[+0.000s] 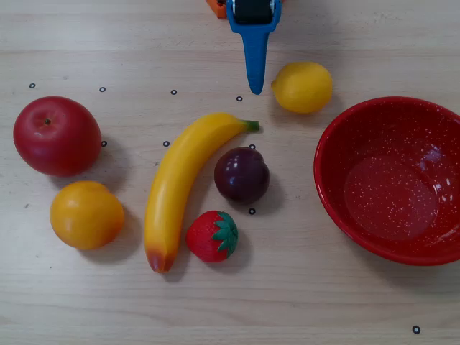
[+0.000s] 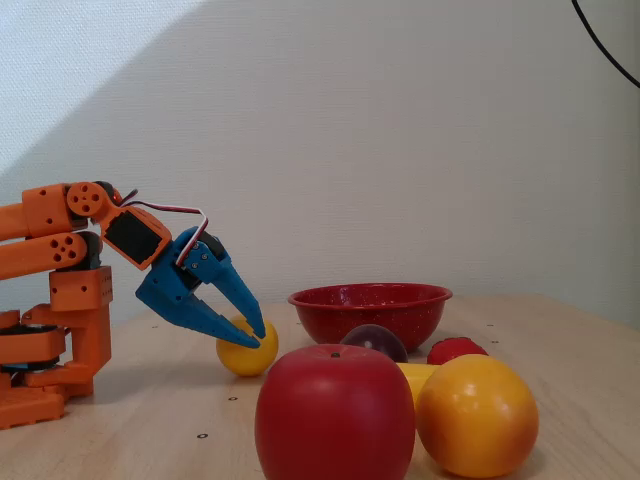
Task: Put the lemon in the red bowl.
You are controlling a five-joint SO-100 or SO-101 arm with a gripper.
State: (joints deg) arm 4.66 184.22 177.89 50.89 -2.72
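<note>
Hand (image 2: pixel 262 335) open (just beside lemon (image 1: pixel 302 87)); red bowl (image 1: pixel 392 180) nearby

Light wood surface (image 1: pixel 345 302), small black ring marks; on it: lemon (image 1: pixel 302 87), red bowl (image 1: pixel 393 179), banana (image 1: pixel 184 184), apple (image 1: pixel 57 136), orange (image 1: pixel 86 214), plum (image 1: pixel 241 175), strawberry (image 1: pixel 213 236).

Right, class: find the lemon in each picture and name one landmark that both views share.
Overhead view: the lemon lies near the top, right of centre, just right of the blue fingers.
Fixed view: the lemon sits low and left of centre, partly behind the fingers.
Shared landmark: the red bowl, to the lemon's right in both views.
</note>
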